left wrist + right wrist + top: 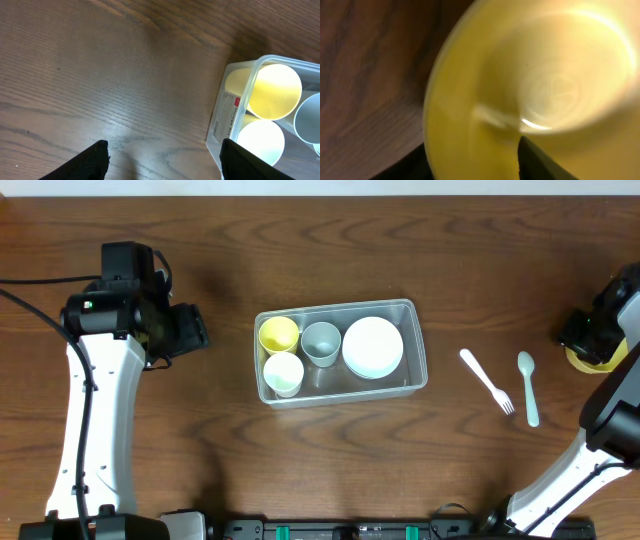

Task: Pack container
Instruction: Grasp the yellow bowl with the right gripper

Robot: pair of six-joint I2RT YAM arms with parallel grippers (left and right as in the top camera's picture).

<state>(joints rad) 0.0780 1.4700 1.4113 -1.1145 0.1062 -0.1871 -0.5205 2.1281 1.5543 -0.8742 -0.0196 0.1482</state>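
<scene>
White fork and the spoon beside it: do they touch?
Apart. The overhead view shows bare table between the fork and the spoon.

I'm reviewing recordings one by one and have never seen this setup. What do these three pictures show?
Two robot arms work at a wooden table. One picture looks down from above; the other two come from wrist cameras. The clear container holds a yellow cup, a white cup, a grey cup and a white bowl. A fork and a spoon lie beside it. The left gripper is open and empty. The right gripper straddles a yellow bowl's rim; whether it grips is unclear.
</scene>
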